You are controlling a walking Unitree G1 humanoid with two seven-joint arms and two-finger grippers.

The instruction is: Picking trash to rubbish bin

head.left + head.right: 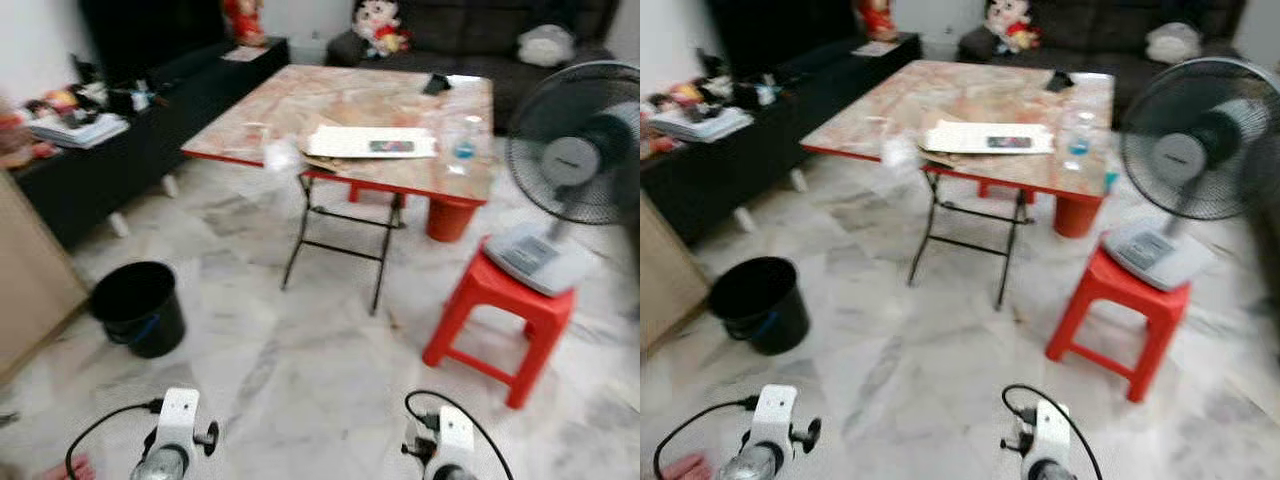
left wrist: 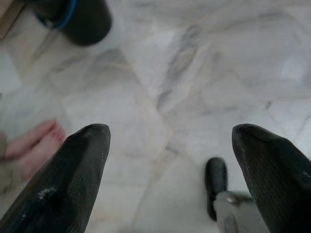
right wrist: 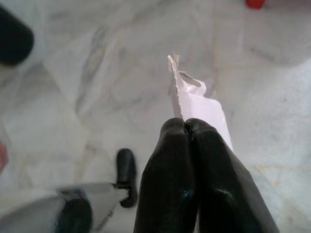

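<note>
My right gripper [image 3: 185,124] is shut on a torn white plastic wrapper [image 3: 196,100], which sticks out past the fingertips above the marble floor. My left gripper [image 2: 170,132] hangs open over the floor with nothing between its fingers. A black rubbish bin [image 1: 138,306] stands on the floor to my front left, and its edge appears in the left wrist view as the bin [image 2: 82,19]. On the folding table [image 1: 350,100] lie a crumpled clear plastic piece [image 1: 281,153], a small clear bottle [image 1: 464,140] and flat papers [image 1: 372,142]. Both wrists [image 1: 176,440] hang low in front of me.
A fan [image 1: 570,160] sits on a red stool [image 1: 500,305] to the right. A red bucket [image 1: 448,218] stands under the table. A low black cabinet [image 1: 110,150] runs along the left, a dark sofa [image 1: 470,35] behind. A person's bare foot [image 2: 35,144] is near my left gripper.
</note>
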